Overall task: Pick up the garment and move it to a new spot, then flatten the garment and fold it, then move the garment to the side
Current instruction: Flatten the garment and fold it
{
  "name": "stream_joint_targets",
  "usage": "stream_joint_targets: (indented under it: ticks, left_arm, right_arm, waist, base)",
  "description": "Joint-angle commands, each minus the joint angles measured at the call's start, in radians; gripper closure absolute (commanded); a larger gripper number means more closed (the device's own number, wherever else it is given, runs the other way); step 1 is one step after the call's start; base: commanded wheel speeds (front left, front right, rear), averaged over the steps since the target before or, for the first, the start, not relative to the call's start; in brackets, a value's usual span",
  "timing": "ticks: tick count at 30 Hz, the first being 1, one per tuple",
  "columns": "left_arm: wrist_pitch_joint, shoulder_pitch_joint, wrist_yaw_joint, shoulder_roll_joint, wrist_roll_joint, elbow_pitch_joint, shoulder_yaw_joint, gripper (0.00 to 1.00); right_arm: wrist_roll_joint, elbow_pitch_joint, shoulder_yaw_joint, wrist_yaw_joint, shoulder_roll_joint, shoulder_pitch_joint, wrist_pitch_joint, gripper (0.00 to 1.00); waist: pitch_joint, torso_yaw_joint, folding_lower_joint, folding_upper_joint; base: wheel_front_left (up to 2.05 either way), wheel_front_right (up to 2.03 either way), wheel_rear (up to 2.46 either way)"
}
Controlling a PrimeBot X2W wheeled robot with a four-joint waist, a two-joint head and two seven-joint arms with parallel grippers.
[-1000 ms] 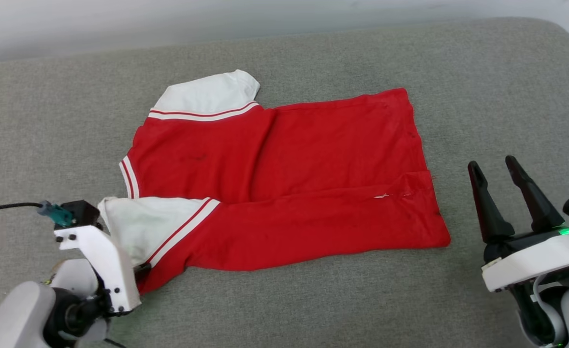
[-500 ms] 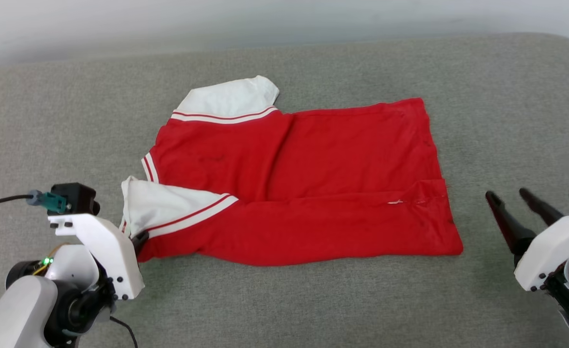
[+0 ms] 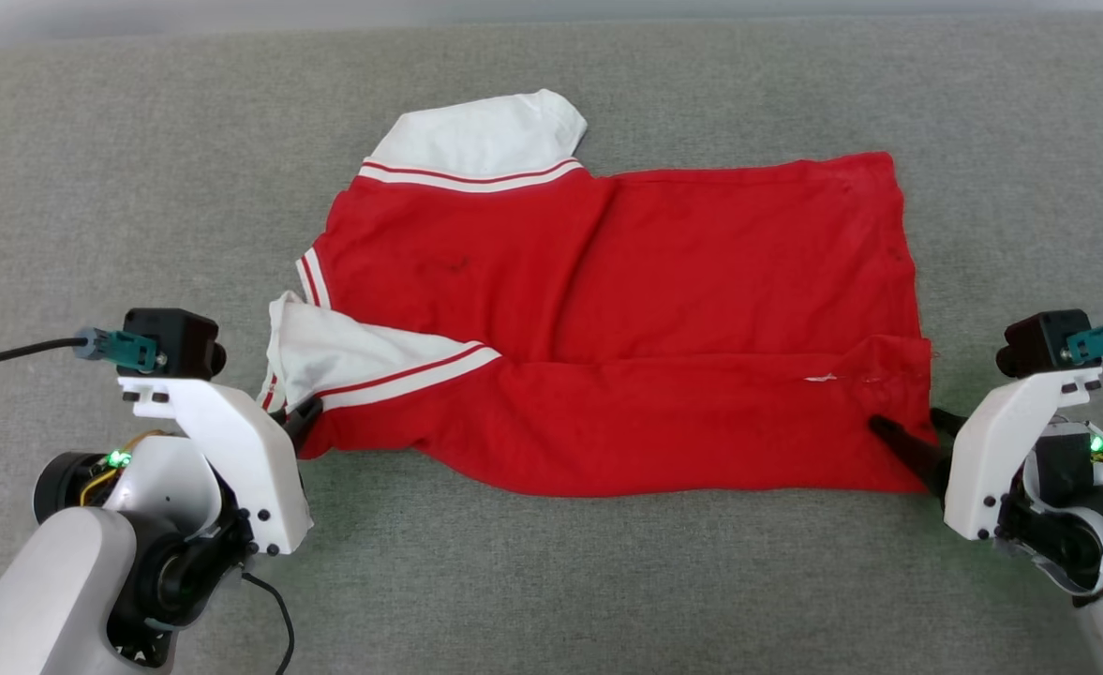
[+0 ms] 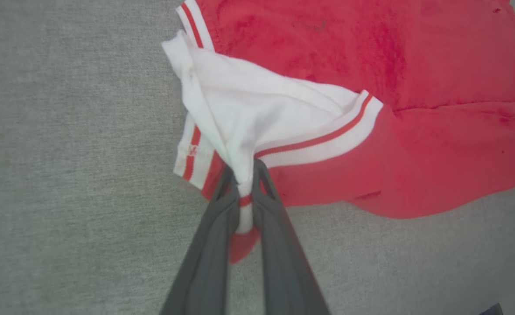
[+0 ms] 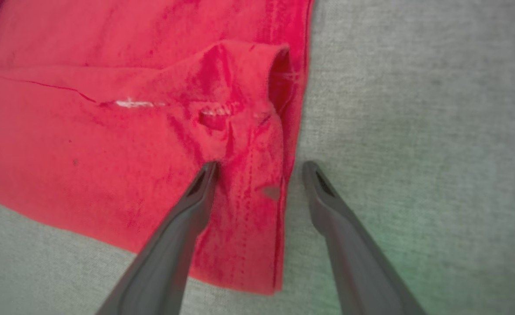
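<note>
At the sleeve end of the garment (image 3: 663, 281), left gripper (image 4: 243, 183) clamps bunched cloth; right gripper (image 5: 259, 168) straddles its hem corner, fingers apart. Advise closing squarely before lifting.

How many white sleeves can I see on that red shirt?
2. The far sleeve lies flat at the garment's far edge. The near sleeve is bunched at its near edge, pinched by the left gripper.

There is one garment (image 3: 654, 309) with two sleeves (image 3: 485, 136), one grey pad (image 3: 139, 187), and two grippers, the left gripper (image 3: 305, 412) and the right gripper (image 3: 905, 420).
</note>
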Motion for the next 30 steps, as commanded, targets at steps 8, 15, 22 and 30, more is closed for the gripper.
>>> stream_joint_targets:
  ticks: [8, 15, 22, 30]
  left_arm:
    - [-0.012, 0.017, -0.011, -0.014, -0.013, 0.023, -0.006, 1.0]
    - [-0.023, 0.044, -0.014, -0.021, -0.033, 0.046, -0.002, 1.0]
    - [-0.033, 0.116, -0.003, -0.021, -0.052, 0.051, 0.001, 1.0]
    - [-0.024, 0.247, 0.028, -0.013, -0.095, 0.036, 0.013, 1.0]
  right_arm:
    - [0.031, 0.048, 0.086, 0.001, -0.006, -0.021, -0.021, 1.0]
    - [0.026, -0.002, 0.096, 0.0, -0.042, -0.018, -0.064, 1.0]
    - [0.025, -0.033, 0.09, 0.0, -0.055, 0.035, -0.057, 1.0]
    - [0.016, -0.088, 0.036, 0.0, -0.041, 0.163, -0.008, 1.0]
  waist:
    - [-0.021, 0.006, 0.0, 0.0]
    - [-0.109, 0.005, 0.0, 0.0]
    - [-0.211, 0.007, 0.0, 0.0]
    - [-0.277, 0.01, 0.0, 0.0]
  base:
    - [0.0, 0.0, 0.0]
    - [0.0, 0.0, 0.0]
    - [0.0, 0.0, 0.0]
    - [0.0, 0.0, 0.0]
